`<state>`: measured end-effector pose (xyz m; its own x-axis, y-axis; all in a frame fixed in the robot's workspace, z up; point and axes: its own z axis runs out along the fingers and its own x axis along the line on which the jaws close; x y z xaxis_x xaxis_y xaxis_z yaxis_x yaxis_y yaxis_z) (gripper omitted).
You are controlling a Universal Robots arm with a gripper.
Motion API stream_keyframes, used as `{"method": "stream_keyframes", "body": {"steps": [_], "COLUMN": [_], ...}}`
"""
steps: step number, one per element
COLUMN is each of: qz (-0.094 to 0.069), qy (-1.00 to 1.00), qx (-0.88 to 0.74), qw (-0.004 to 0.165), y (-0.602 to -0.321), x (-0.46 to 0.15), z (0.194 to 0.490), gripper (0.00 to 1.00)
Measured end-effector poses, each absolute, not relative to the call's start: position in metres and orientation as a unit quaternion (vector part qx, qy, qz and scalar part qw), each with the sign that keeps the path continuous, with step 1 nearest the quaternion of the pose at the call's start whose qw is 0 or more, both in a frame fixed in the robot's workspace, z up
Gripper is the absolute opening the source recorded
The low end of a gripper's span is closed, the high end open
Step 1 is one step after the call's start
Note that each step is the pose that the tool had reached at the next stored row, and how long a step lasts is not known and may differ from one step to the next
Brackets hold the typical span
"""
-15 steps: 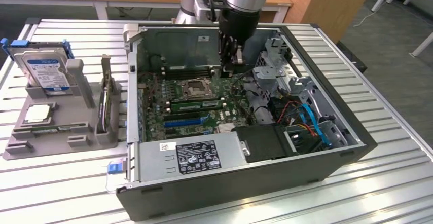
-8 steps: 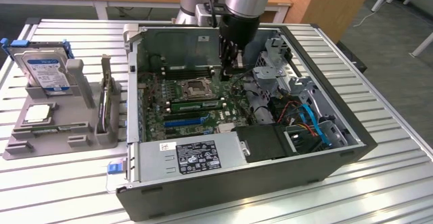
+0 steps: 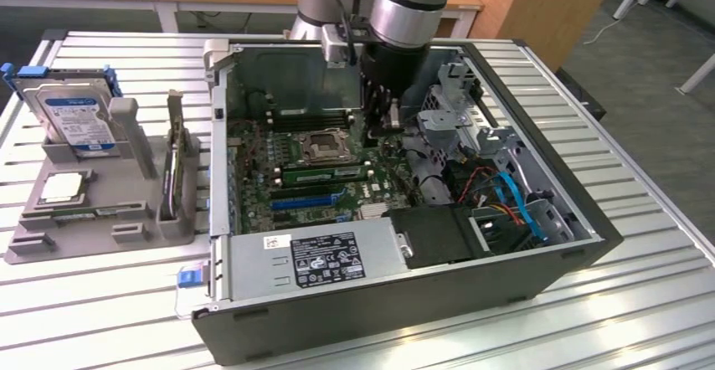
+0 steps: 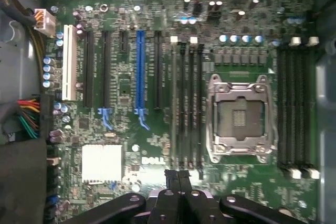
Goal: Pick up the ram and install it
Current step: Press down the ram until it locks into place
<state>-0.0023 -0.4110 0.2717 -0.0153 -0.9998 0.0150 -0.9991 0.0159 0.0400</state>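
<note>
Pressed fully together and gripping nothing: the fingers (image 4: pixel 177 177), black, poised above the green motherboard (image 4: pixel 131 145) inside the open computer case (image 3: pixel 369 320). Just past the tips, a bank of memory slots, and standing on edge in one of them, right beside the empty CPU socket (image 4: pixel 240 114), the ram (image 3: pixel 324 172), a long green stick, apart from the fingers. In the exterior view, hanging low in the far half of the case under the grey arm (image 3: pixel 408 2). Farther out, toward the exterior view's left, on the slatted tabletop (image 3: pixel 100 303), a grey holder tray (image 3: pixel 79 244) carrying an upright hard drive (image 3: pixel 73 119) with a blue-white label and a taller card (image 3: pixel 173 165) standing on edge. Along the near side of the case, a power supply (image 3: pixel 324 261) with a black label.
</note>
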Motion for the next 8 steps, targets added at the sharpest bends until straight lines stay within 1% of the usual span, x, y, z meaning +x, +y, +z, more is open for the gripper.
{"method": "stream_keyframes", "body": {"steps": [4, 8], "qz": [-0.009, -0.009], "qy": [-0.712, -0.712], "qx": [0.701, 0.701], "qw": [0.019, 0.019], "y": [-0.421, -0.421], "x": [-0.004, 0.000], "z": [0.264, 0.257], "gripper": [0.11, 0.11]}}
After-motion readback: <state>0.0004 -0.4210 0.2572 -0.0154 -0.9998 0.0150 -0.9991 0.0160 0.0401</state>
